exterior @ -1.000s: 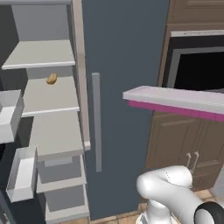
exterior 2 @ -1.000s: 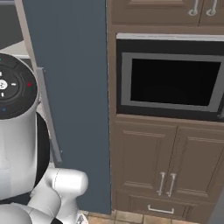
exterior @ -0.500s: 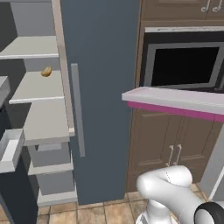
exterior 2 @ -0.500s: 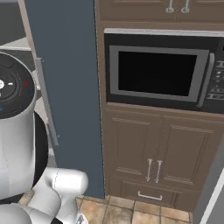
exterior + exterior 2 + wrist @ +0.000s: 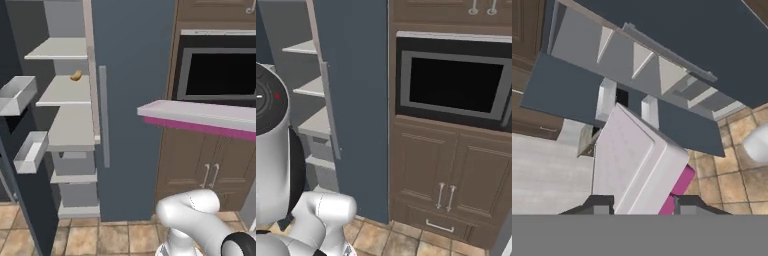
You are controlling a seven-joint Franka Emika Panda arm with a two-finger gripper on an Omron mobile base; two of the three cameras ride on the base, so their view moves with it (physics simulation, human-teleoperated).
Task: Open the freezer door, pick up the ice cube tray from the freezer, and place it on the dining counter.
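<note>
Hand [image 5: 643, 206] clamped on the ice cube tray [image 5: 200, 118], carried level in front of the oven and brown cabinets [image 5: 448, 175], well clear of the open freezer [image 5: 67, 115]. Best kept flat and swung slowly toward the dining counter. Tiled floor [image 5: 125, 237] below, small orange lump [image 5: 76, 76] left on a shelf.

The freezer [image 5: 65, 100] stands open, its pale grey shelves [image 5: 72, 127] stacked one above another in a grey interior. A small orange-brown lump [image 5: 76, 76] lies near the right edge of the second shelf from the top; the other shelves look bare. Two white bins [image 5: 31, 152] hang on the open door [image 5: 22, 165]. Below is a tan tiled floor [image 5: 120, 235].
</note>
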